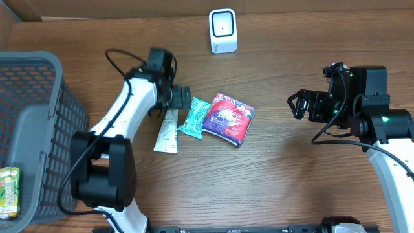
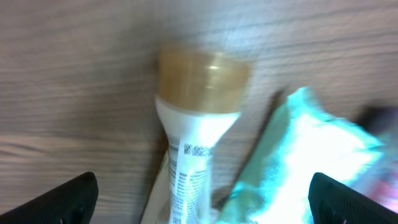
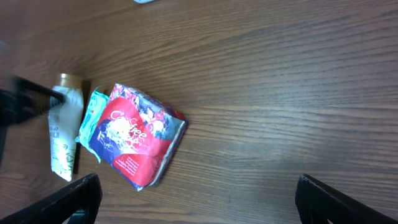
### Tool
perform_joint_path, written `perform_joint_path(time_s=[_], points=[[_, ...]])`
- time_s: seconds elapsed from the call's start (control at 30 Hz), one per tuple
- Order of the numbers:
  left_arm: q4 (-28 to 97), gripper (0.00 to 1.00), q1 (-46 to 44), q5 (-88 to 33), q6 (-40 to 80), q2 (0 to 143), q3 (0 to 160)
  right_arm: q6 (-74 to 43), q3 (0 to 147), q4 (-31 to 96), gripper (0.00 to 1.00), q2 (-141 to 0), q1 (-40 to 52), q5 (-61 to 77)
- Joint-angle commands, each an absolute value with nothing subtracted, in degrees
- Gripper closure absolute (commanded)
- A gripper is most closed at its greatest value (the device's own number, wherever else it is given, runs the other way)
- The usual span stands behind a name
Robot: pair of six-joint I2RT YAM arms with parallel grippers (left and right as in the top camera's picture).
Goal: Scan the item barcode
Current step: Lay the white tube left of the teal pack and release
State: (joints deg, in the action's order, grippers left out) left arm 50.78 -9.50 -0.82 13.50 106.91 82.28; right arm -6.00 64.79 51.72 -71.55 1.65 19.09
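Observation:
A white tube (image 1: 167,131) with a tan cap (image 2: 202,76) lies on the table, printed text along its body (image 2: 188,163). Beside it lie a teal packet (image 1: 193,118) and a red and purple packet (image 1: 228,118). My left gripper (image 1: 180,98) hangs open just over the tube's cap end; its dark fingertips (image 2: 69,199) stand far apart, with the tube and the teal packet (image 2: 305,146) between them, gripped by neither. The white scanner (image 1: 223,30) stands at the back. My right gripper (image 1: 299,105) is open over bare wood, right of the red packet (image 3: 137,140).
A grey mesh basket (image 1: 39,90) fills the left edge, with a green item (image 1: 8,191) in it. The right wrist view shows the tube (image 3: 65,134) and teal packet (image 3: 93,112) left of the red one, with wood grain stretching right.

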Motion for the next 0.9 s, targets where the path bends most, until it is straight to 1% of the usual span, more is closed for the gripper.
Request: perform_joint_path(time_s=[0.0, 0.13, 0.23, 0.33, 0.43, 0.57, 0.67, 0.77, 0.87], points=[[58.4, 0.01, -7.5, 1.5, 12.9, 100.1, 98.2, -5.9, 66.0, 51.5, 0.00, -71.5, 2.0, 19.2], [68.3, 0.01, -4.3, 1.5, 12.5, 97.0, 113.8, -5.9, 66.0, 51.5, 0.00, -71.5, 2.0, 19.2], [74.8, 0.00, -0.4, 2.2, 7.6, 94.7, 122.9, -5.9, 66.0, 51.5, 0.00, -71.5, 2.0, 19.2], [80.2, 0.00, 4.9, 5.0, 8.4, 92.4, 126.3, -5.9, 66.0, 51.5, 0.00, -71.5, 2.0, 19.2], [86.3, 0.01, 13.5, 8.6, 12.3, 89.7, 126.3, -5.9, 66.0, 51.5, 0.00, -71.5, 2.0, 19.2], [90.8, 0.00, 26.1, 9.6, 13.1, 88.2, 124.6, -5.9, 66.0, 51.5, 0.00, -71.5, 2.0, 19.2], [89.8, 0.00, 35.6, 9.8, 12.9, 88.2, 121.3, -5.9, 66.0, 51.5, 0.00, -71.5, 2.0, 19.2], [87.2, 0.00, 41.1, 8.8, 14.0, 88.1, 116.5, -5.9, 66.0, 51.5, 0.00, -71.5, 2.0, 19.2], [82.6, 0.00, 43.5, 9.2, 13.9, 88.1, 110.2, -5.9, 66.0, 51.5, 0.00, -71.5, 2.0, 19.2]])
